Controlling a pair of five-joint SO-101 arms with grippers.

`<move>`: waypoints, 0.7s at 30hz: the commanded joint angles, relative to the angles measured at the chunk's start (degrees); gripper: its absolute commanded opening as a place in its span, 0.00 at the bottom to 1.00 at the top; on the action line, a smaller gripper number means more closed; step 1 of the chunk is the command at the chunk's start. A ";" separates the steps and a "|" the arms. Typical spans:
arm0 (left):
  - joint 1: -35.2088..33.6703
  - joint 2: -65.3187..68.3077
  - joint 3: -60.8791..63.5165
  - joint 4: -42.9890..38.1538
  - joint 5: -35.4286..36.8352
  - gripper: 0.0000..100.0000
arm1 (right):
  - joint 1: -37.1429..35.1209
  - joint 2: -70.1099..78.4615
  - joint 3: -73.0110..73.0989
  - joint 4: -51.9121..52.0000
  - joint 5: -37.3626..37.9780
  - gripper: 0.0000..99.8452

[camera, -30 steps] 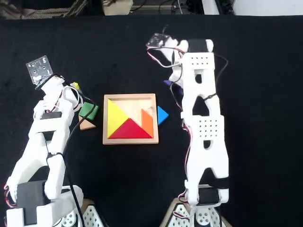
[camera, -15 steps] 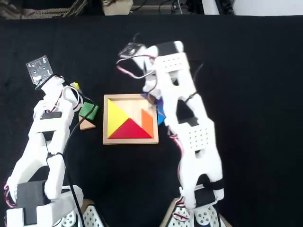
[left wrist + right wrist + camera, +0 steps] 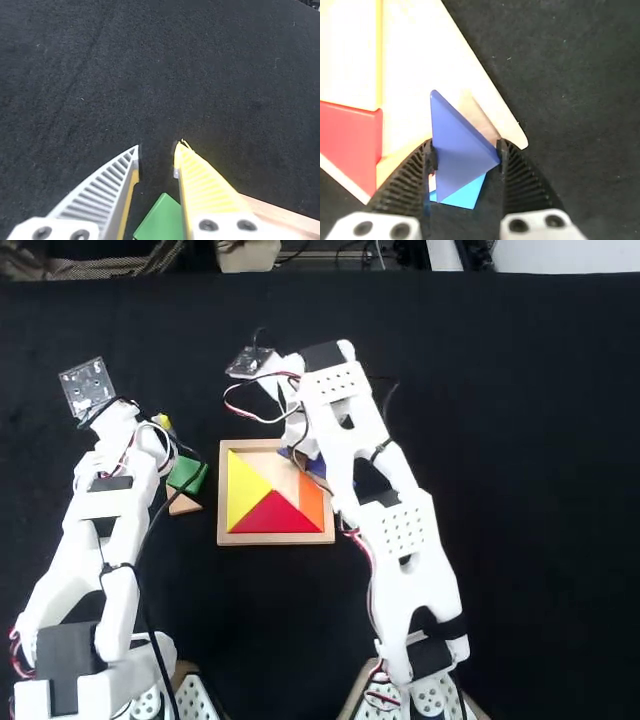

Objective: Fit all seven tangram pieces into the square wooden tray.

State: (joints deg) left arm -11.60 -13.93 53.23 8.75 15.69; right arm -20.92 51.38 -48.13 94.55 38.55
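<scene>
Right pincer (image 3: 465, 150) is clamped on a dark blue triangle piece (image 3: 455, 150), one finger on each side of its wide end, with the tip poking out ahead of the fingers. Straight below the pincer is the far right corner of the square wooden tray (image 3: 485, 85), so the triangle sits over the bare wooden floor just inside that corner. Can't tell if it's touching down or not. Tucked under the held piece, back between the fingers, a light blue piece (image 3: 465, 195) peeks out – no idea if it's on the rim or just outside it.

Inside the tray, off to one side of that pincer, there's the big red triangle (image 3: 350, 135). The orange piece (image 3: 312, 502) is right by the finger, and the big yellow triangle (image 3: 243, 490) is past those two.

Left pincer (image 3: 157, 147) is open, nothing between the tips, just black table cloth (image 3: 210, 65) ahead of it. A green square block (image 3: 162, 222) lies back between its fingers near their base, not gripped as far as I can see. From the high view a small tan triangle (image 3: 183, 504) sits just beside the green block, on the side away from the pincer, and the tray is beyond both
</scene>
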 commanded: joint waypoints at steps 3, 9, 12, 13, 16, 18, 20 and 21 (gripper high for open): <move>1.01 -0.35 -3.12 -1.23 -0.09 0.12 | -0.79 -0.92 -0.66 -3.16 -4.31 0.01; 0.92 -0.35 -3.12 -1.23 -0.18 0.12 | -1.14 -0.57 -0.13 -3.08 -4.84 0.01; 0.92 -0.35 -3.21 -1.23 -0.18 0.12 | -0.88 -0.66 -0.13 -2.99 -4.84 0.01; 0.92 -0.35 -3.21 -1.23 -0.18 0.12 | -0.88 -0.57 -0.04 -2.37 -4.84 0.01; 0.92 -0.35 -3.30 -1.23 -0.18 0.12 | -1.67 -0.66 -0.22 -0.62 -4.92 0.06; 0.92 -0.35 -3.30 -1.23 -0.18 0.12 | -1.93 -0.66 -0.57 0.09 -6.33 0.14; 0.92 -0.35 -3.30 -1.23 -0.18 0.12 | -2.11 -0.66 -0.66 -0.09 -6.86 0.19; 0.92 -0.35 -3.30 -1.23 -0.18 0.12 | -2.11 -0.66 -0.66 -0.26 -6.86 0.20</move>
State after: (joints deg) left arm -11.25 -13.93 53.23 8.75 15.69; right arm -22.07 51.38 -48.04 94.11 32.48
